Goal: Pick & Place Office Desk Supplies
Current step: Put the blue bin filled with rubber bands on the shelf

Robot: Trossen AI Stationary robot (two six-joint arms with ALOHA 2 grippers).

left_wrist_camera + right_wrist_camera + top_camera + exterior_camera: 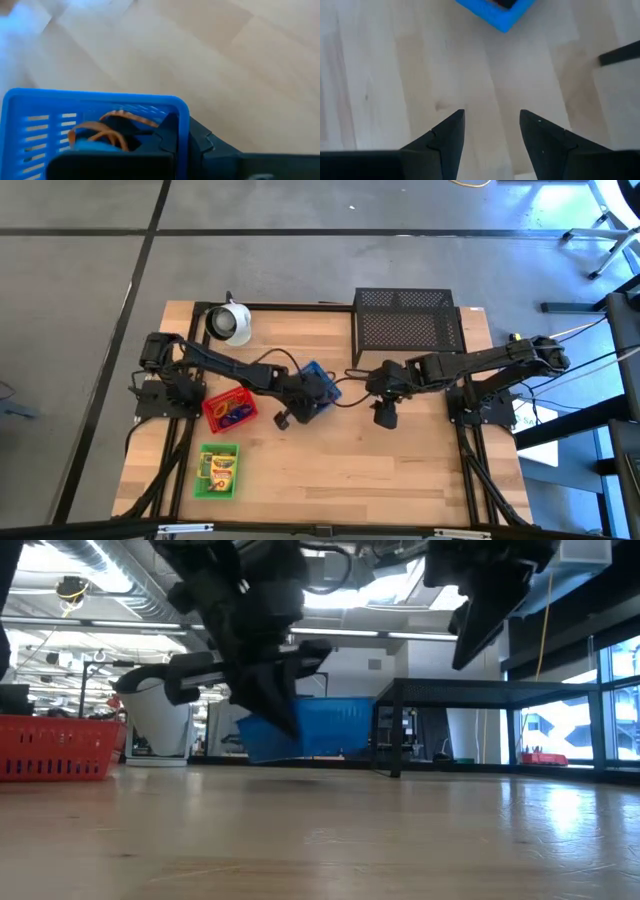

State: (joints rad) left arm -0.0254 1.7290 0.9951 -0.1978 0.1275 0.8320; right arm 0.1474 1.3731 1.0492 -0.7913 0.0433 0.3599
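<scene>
Overhead layout: a wooden table (330,470) carries, at left, a red tray (229,410) with coloured loops (236,413) inside, and nearer the front edge a green tray (217,471) holding two yellow-green boxes (219,470). A white round object (230,323) sits at the far left, and a black mesh rack (408,319) stands at the far centre-right.

Left arm: the left gripper (309,396) is at mid-table, clenched on the wall of the blue tray (316,373). The low view shows the blue tray (325,727) tilted, its left end raised just clear of the tabletop; whether its right end still touches cannot be told. The left wrist view shows orange loops (102,132) lying inside the blue tray (100,105), with one finger (167,135) inside the wall.

Right arm: the right gripper (385,416) hovers over bare wood just right of the blue tray, its fingers (445,140) spread and empty. In its wrist view a corner of the blue tray (500,12) shows beyond them.
</scene>
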